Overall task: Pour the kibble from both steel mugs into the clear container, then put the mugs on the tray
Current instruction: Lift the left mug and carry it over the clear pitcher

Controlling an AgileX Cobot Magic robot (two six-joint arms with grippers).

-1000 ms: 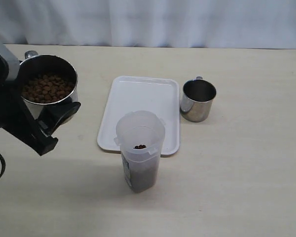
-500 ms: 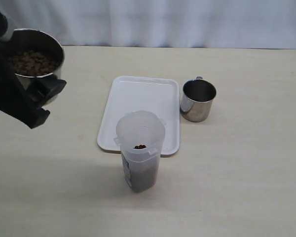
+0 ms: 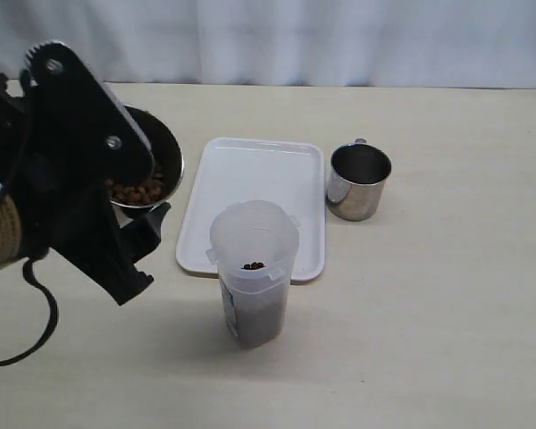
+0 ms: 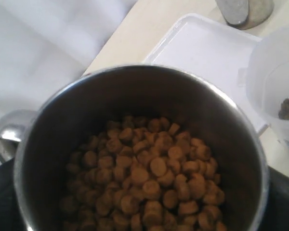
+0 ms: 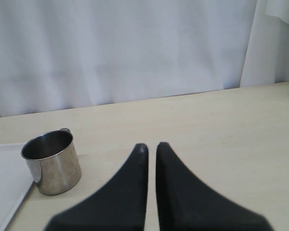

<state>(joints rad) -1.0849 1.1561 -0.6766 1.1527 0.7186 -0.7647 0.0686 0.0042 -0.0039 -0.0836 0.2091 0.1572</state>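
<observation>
My left gripper (image 3: 143, 204) grips a steel mug (image 3: 171, 159) and holds it in the air just left of the tray (image 3: 261, 168). This mug (image 4: 135, 79) is about half full of kibble (image 4: 151, 175), and the arm hides most of it in the exterior view. The clear container (image 3: 253, 268) stands in front of the tray with some kibble (image 3: 254, 265) in it, right of and below the held mug. The second steel mug (image 3: 358, 181) stands upright on the table right of the tray. My right gripper (image 5: 149, 147) is shut and empty, with that mug (image 5: 52, 162) off to its side.
A white curtain (image 3: 339, 40) closes off the table's far edge. The left arm's black body (image 3: 62, 197) and its cable (image 3: 36, 313) fill the table's left part. The tray's edge (image 5: 5, 178) shows beside the second mug in the right wrist view.
The left arm has carried the kibble mug from the far left to the right, up to the tray's left edge. Container, tray and second mug have not moved.
</observation>
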